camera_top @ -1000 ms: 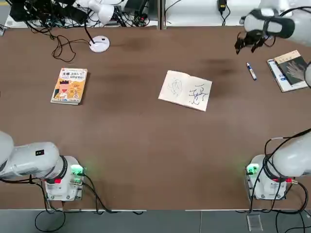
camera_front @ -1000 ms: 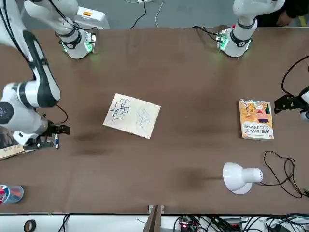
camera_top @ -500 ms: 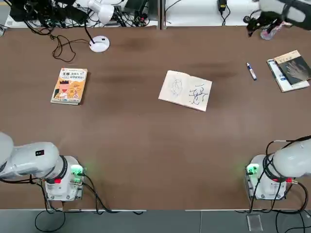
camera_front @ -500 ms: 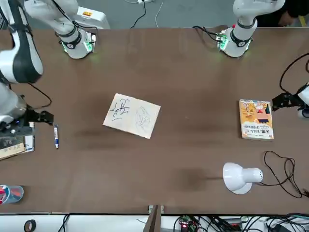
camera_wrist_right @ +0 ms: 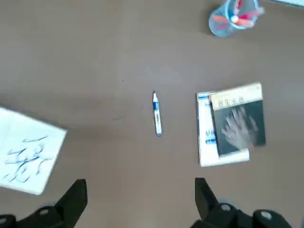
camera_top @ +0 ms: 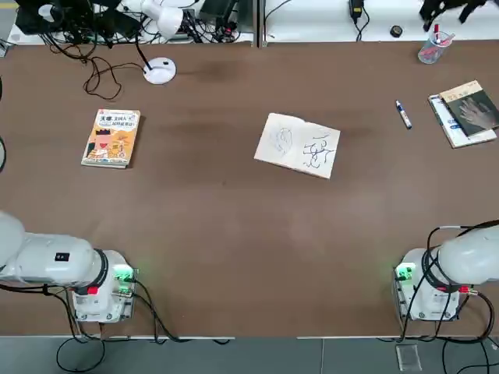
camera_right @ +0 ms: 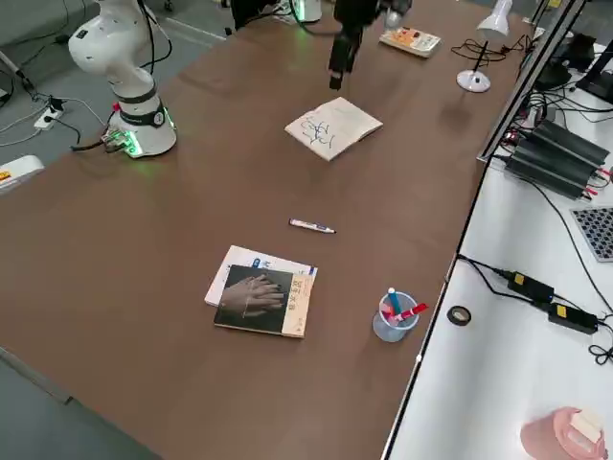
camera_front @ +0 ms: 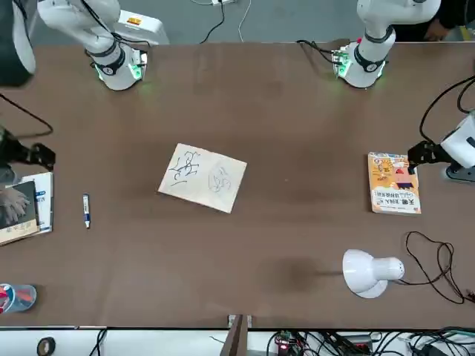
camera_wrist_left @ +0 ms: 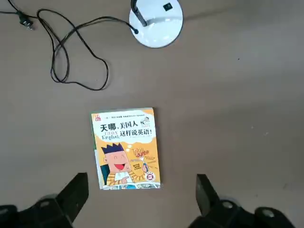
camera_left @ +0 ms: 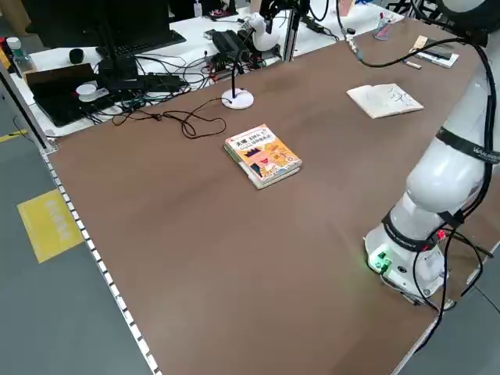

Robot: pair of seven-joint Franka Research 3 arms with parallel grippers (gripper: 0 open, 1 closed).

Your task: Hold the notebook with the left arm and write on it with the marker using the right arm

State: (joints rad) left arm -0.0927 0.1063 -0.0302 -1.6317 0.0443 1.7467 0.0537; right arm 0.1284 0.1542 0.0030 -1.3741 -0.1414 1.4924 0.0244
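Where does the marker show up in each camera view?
Top: marker far right, beside the dark-cover book.
Front: left.
Left side: too small to tell.
Right side: centre.
Left wrist: absent.
Right wrist: centre.
Shared landmark: the dark-cover book.

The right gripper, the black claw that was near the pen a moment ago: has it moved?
Yes. The right gripper has risen away from the marker, and hangs open high above the table.

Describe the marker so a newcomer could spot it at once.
Start at the open notebook mid-table, then look toward the dark-cover book on the robot's right. The marker lies alone on bare table between them: slim, white with dark blue ends, unlike the red-capped pens standing in the clear cup.
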